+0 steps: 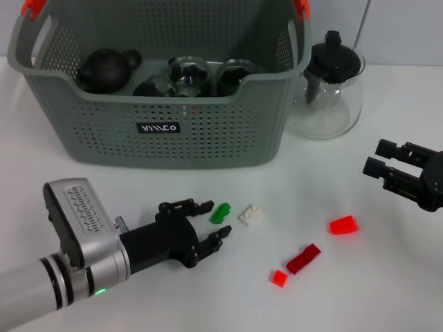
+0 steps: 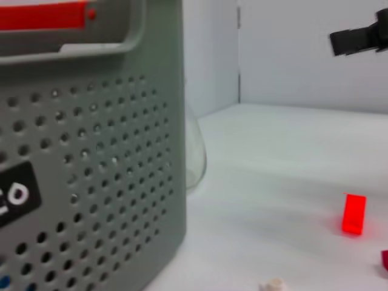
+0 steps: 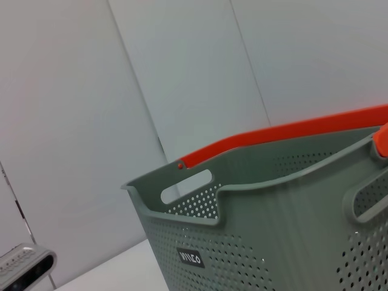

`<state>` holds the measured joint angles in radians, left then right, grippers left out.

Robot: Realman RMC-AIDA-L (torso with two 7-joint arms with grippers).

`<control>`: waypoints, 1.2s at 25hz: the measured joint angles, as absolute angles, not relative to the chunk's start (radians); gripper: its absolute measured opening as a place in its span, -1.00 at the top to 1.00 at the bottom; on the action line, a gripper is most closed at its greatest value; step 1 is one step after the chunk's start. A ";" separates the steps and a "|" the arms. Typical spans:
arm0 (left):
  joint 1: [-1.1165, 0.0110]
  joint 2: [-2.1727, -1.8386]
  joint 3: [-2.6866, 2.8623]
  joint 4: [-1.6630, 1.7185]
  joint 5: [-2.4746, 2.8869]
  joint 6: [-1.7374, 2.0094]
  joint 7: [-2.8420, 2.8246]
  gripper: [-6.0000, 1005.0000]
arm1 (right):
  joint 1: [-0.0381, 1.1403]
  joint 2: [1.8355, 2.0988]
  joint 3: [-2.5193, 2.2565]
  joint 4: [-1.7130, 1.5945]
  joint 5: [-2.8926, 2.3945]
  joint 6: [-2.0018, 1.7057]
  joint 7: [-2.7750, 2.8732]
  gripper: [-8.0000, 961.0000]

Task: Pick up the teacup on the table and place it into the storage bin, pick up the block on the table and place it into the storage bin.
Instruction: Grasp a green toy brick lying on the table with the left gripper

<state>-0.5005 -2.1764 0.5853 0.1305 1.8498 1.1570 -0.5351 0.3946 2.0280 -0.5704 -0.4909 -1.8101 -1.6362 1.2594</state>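
The grey perforated storage bin (image 1: 166, 131) stands at the back of the table; it also shows in the left wrist view (image 2: 91, 182) and the right wrist view (image 3: 273, 230). Glass teacups (image 1: 188, 72) and a black teapot (image 1: 104, 67) lie inside it. I see no teacup on the table. A green block (image 1: 221, 212) lies in front of the bin. My left gripper (image 1: 216, 221) is open, low over the table, with its fingertips at the green block. My right gripper (image 1: 377, 159) is open and empty at the right edge, above the table.
A white block (image 1: 251, 216) lies just right of the green one. A red block (image 1: 343, 225), a dark red block (image 1: 303, 258) and a small red block (image 1: 279, 278) lie farther right. A glass teapot with a black lid (image 1: 332, 86) stands right of the bin.
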 joint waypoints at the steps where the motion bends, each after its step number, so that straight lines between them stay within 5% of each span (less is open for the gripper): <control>1: -0.504 -2.177 0.580 0.130 1.850 1.152 -0.535 -0.03 | 0.396 2.028 -0.571 -0.491 -1.810 -1.636 1.259 -0.24; 30: -0.547 -2.178 0.509 0.059 1.832 1.060 -0.494 0.09 | 0.396 2.030 -0.571 -0.491 -1.810 -1.638 1.259 -0.24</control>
